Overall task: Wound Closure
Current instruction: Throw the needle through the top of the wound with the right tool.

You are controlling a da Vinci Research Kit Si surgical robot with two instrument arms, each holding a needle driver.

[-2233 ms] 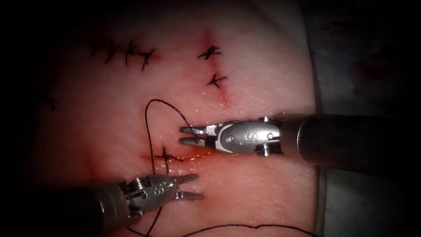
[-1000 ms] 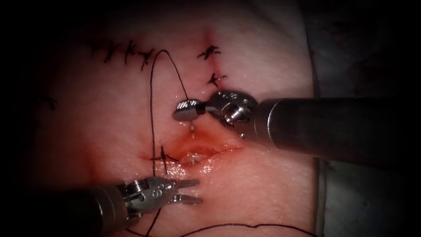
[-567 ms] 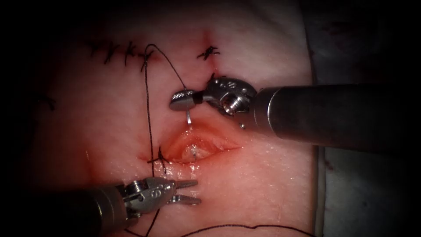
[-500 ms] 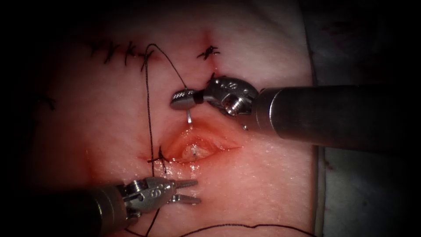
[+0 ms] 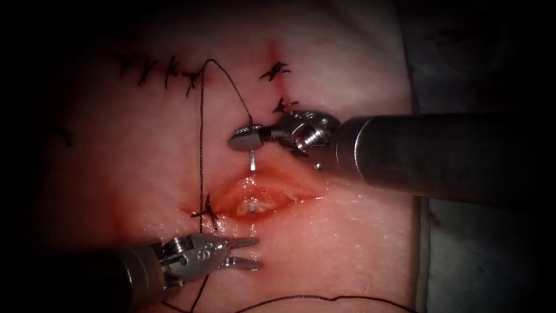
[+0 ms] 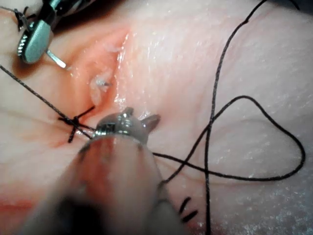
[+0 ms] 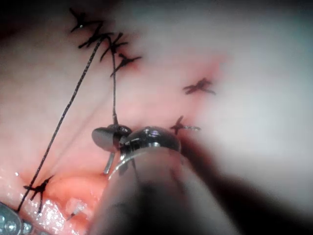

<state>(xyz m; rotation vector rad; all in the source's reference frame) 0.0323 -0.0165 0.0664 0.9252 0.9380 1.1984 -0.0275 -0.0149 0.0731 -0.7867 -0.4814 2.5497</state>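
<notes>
The tissue [image 5: 347, 243] lies on a pale cloth [image 5: 486, 58] that shows along its right edge. On the tissue: an open cut [image 5: 260, 197] wet with red fluid [image 5: 231, 194], a knotted stitch [image 5: 205, 211] at its left end, further stitches [image 5: 156, 69] above, and dark thread [image 5: 201, 145] running across the skin.

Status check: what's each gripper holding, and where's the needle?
Right gripper shut on needle near its tail, needle in tissue above cut. Left gripper open, empty. Thread trailing.
</notes>
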